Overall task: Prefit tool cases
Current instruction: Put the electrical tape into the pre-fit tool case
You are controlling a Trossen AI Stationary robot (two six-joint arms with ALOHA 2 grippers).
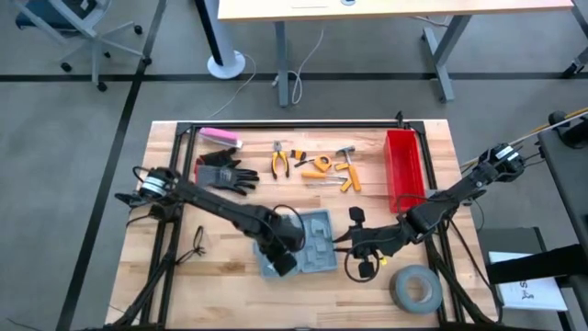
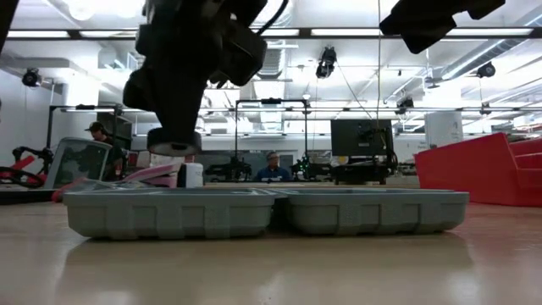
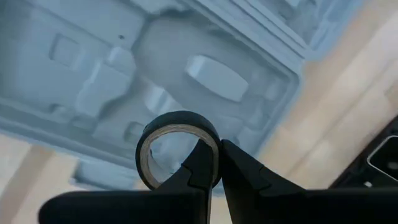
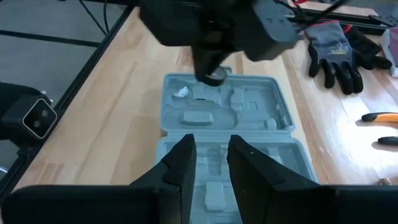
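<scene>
The grey-blue tool case [image 1: 310,241] lies open and flat on the wooden table, moulded slots facing up; both halves show in the low view [image 2: 262,212]. My left gripper [image 3: 217,152] hovers over the case's left half, shut on a small black tape roll [image 3: 177,149]. That roll also shows in the low view [image 2: 174,141] and the right wrist view [image 4: 214,78]. My right gripper [image 4: 211,146] is open, at the case's right edge, pointing across it toward the left arm. My left gripper holds the black tape roll by its ring wall [image 3: 214,163], pinched with one finger [image 3: 199,171] inside the ring and the other [image 3: 249,177] outside. The fingers come from above, pointing down. The roll is lifted clear, a short way above the case's slots [image 2: 169,193].
A red bin [image 1: 404,165] stands at the table's right side, and a large grey tape roll [image 1: 415,287] lies near the right front corner. Black gloves [image 1: 225,173], a pink item [image 1: 220,138], pliers [image 1: 280,164] and orange-handled tools [image 1: 331,170] lie along the far side.
</scene>
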